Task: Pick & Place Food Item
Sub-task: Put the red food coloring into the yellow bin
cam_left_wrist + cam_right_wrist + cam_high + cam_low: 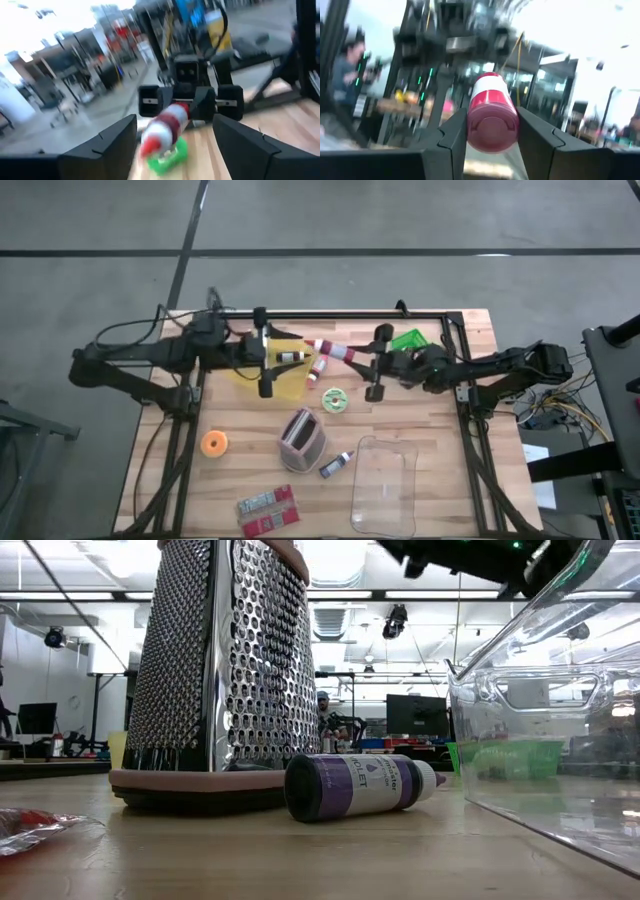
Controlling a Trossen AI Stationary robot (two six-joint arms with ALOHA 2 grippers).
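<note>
A red-and-white bottle is in my right gripper, above the table's far middle. It also shows in the right wrist view, base toward the camera, and in the left wrist view. My left gripper is open and empty over a yellow plate, facing the bottle's cap end. A small dark-capped bottle lies on the plate between the left fingers. Another small bottle lies beside the plate. My right gripper pinches the red-and-white bottle at its red base end between its two fingers. The fingers come about level from the table's right and lie along the bottle. The bottle is lifted clear and sticks out past the fingertips, its cap end tipped up toward the left gripper.
A green basket lies at the far right and a green tape roll mid-table. A metal grater, a purple bottle and a clear container are nearer. An orange ring and a red packet lie at the near left.
</note>
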